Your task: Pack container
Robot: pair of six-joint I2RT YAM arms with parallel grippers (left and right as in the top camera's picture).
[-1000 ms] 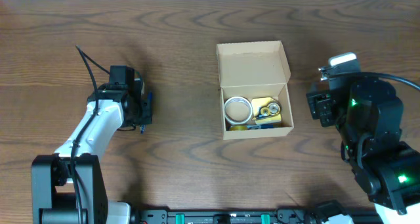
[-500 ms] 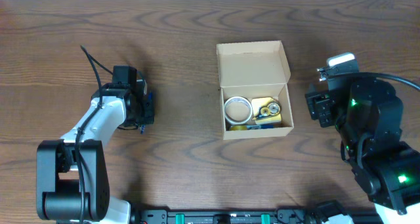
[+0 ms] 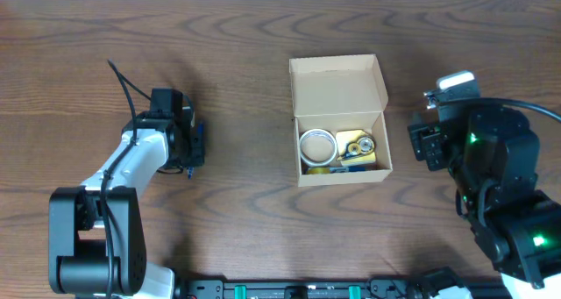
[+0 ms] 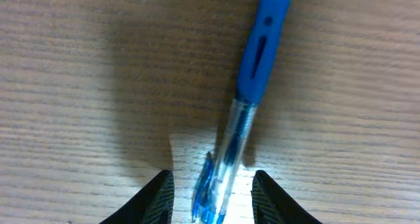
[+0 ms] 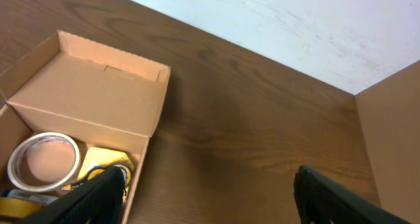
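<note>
standing in the middle of the dark wooden bench [image 3: 245, 62], the container [image 3: 337, 84] is a small tan cardboard box with its flap lid folded back to the far side, so the inside is open to view. in its near part lies a white roll of tape [image 3: 302, 146] on the left and, touching it on the right, a yellow object [image 3: 357, 145] whose kind i cannot tell for sure; more yellow and some blue show along the near wall. the left pincer [image 4: 211, 196] is well apart from the container, to the left of it, low over the bench. between its two dark fingers [image 4: 157, 198] lies a blue pen [image 4: 252, 73] with a clear barrel, flat on the wood and a little tilted; the jaws stand narrow around the clear end, but a small gap shows on each side, so they do not grip it. the right pincer [image 5: 210, 184] is near the right side of the container, its jaws spread wide with nothing but bare bench between them.
</note>
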